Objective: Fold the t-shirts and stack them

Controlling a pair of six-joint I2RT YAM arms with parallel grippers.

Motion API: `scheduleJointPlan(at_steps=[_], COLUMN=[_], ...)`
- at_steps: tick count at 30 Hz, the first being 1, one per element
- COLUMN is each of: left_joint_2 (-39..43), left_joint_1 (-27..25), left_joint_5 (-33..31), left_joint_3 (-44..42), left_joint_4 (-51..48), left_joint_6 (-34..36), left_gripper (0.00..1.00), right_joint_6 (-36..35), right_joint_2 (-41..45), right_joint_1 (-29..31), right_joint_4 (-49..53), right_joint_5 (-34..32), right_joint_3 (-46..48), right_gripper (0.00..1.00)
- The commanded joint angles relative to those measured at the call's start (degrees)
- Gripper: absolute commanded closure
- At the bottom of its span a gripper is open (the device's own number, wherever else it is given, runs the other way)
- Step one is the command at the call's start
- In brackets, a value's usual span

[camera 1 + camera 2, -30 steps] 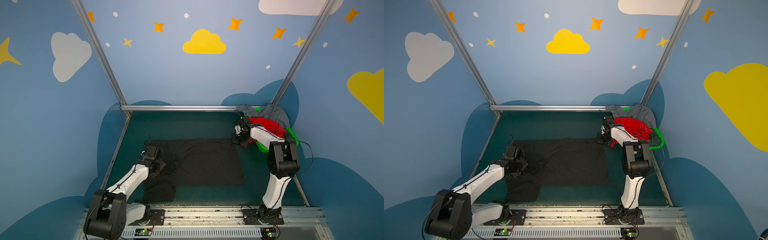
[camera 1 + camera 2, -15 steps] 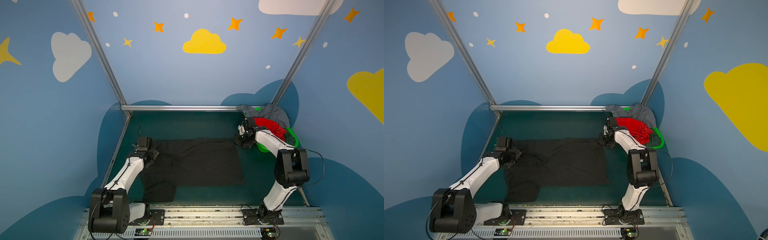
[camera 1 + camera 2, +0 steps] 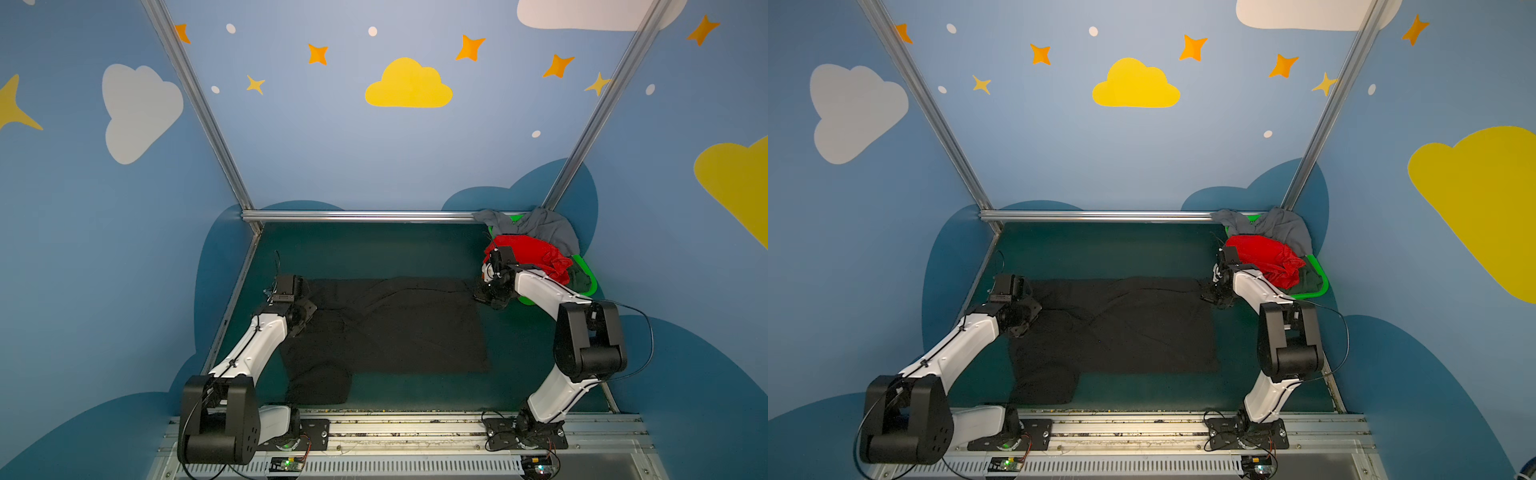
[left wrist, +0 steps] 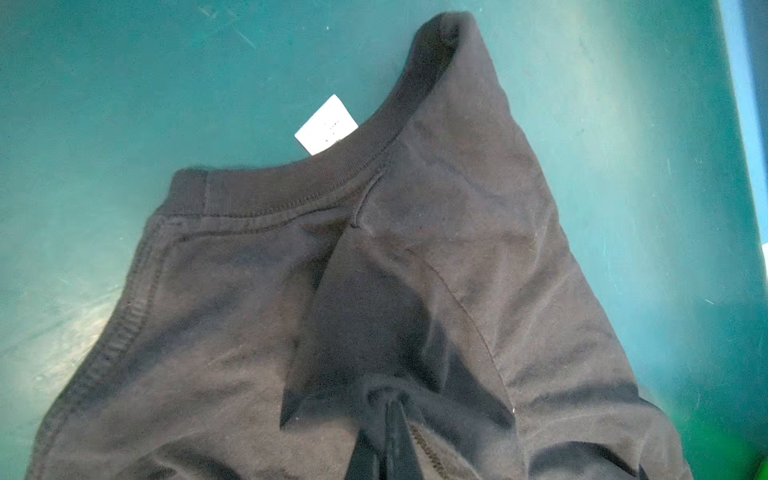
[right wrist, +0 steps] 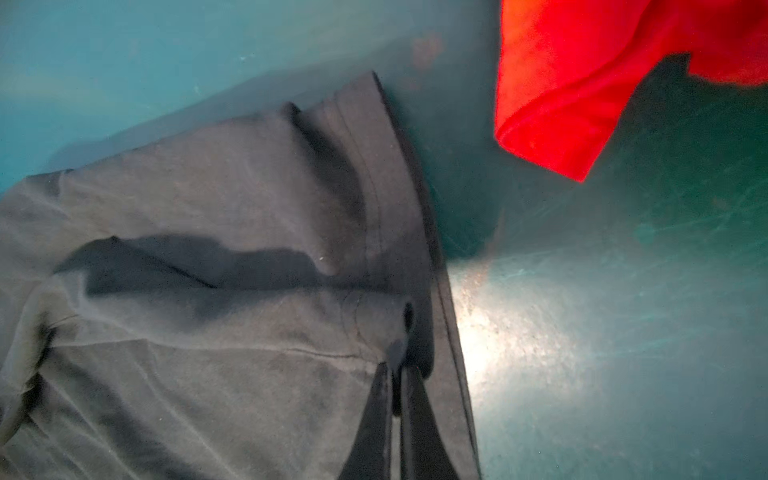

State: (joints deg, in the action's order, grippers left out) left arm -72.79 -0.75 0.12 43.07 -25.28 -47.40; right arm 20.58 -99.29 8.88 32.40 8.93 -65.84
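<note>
On the teal tabletop [image 3: 365,253], between my two arms, I have the black t-shirt [image 3: 395,328] spread mostly flat, with a few creases running across the middle and one sleeve sticking out toward the near rail. Now my left gripper [image 4: 390,415] is down near the collar end, jaws pinched together with a bunch of black cloth caught between them. The left wrist view shows the ribbed neckline just beyond the tips and the white neck label [image 4: 326,124] flipped out onto the table. Over to my right gripper [image 5: 397,370], at the opposite end: jaws squeezed narrow on the stitched hem, at the shirt's far corner close to the basket [image 3: 1308,296]. That bright green basket sits in the far right corner and holds the rest. I see the red t-shirt [image 3: 528,253] heaped on top and spilling over the rim toward my right arm, the grey t-shirt [image 3: 548,228] draped behind it against the wall, and the dark green t-shirt [image 3: 579,279] tucked in beside the red.
</note>
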Motion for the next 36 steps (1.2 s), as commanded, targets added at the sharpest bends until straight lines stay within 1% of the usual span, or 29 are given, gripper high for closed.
scheduleJointPlan(at_steps=[1,19,26,31,36], left_joint_2=[1.2,-0.4,-1.4,-1.4,-2.0], left_joint_1=[0.4,0.5,0.4,0.6,0.7], left_joint_5=[-1.9,-2.6,-3.4,-5.2,-5.5], left_joint_3=[-0.9,-1.1,-1.2,-1.6,-1.8], left_joint_4=[-1.2,-0.7,-0.7,-1.3,-1.2], left_joint_6=[-0.2,-0.1,-0.1,-0.6,-0.4], left_gripper=[0.97,0.97,0.97,0.97,0.97], right_joint_6=[0.9,2.0,2.1,2.4,2.4], right_joint_2=[1.8,-1.7,-2.6,-4.1,-5.6], right_joint_1=[-0.6,-1.6,-2.4,-2.8,-3.0], right_joint_4=[-0.2,0.9,1.5,2.5,3.0], right_joint_5=[0.4,-1.3,-2.6,-3.7,-3.7], right_joint_3=[1.0,0.8,0.5,-0.2,-0.9], right_gripper=[1.0,1.0,1.0,1.0,1.0])
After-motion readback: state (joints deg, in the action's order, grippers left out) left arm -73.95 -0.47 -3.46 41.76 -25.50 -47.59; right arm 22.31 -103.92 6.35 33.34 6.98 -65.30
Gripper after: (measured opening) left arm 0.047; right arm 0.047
